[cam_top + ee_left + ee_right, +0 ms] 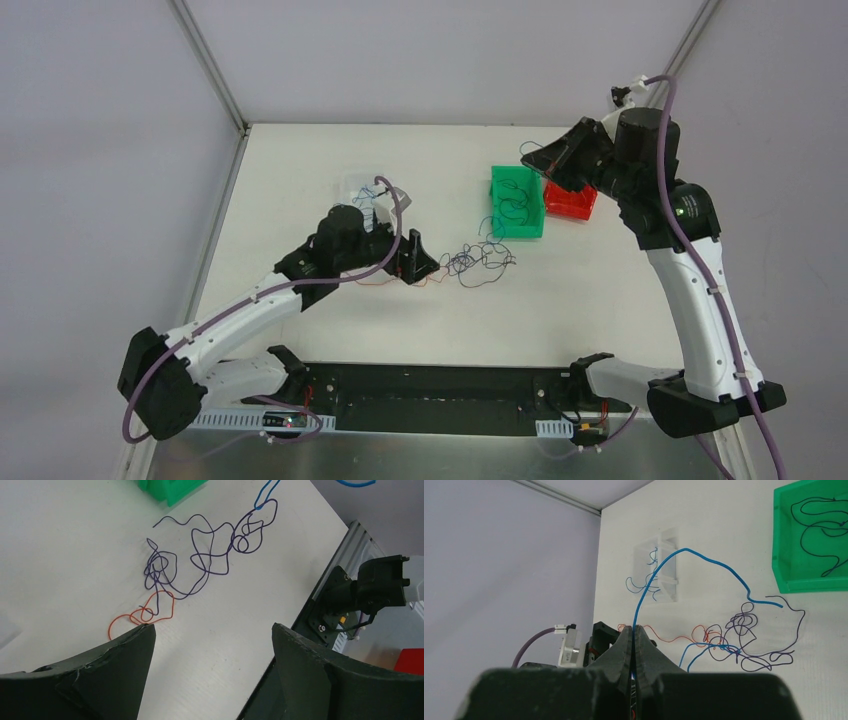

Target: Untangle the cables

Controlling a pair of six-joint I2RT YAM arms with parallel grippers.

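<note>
Top external, cables [480,262] tangled centrally, well apart from table [600,310] edges.

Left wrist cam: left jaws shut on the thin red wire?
No, the left jaws stand wide apart; the thin curly red wire lies loose on the white table beyond them.

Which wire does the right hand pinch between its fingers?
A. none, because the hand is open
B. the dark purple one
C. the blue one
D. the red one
C: in the right wrist view the blue wire comes straight out from between the closed fingertips of the right hand and arcs over the table.
</note>
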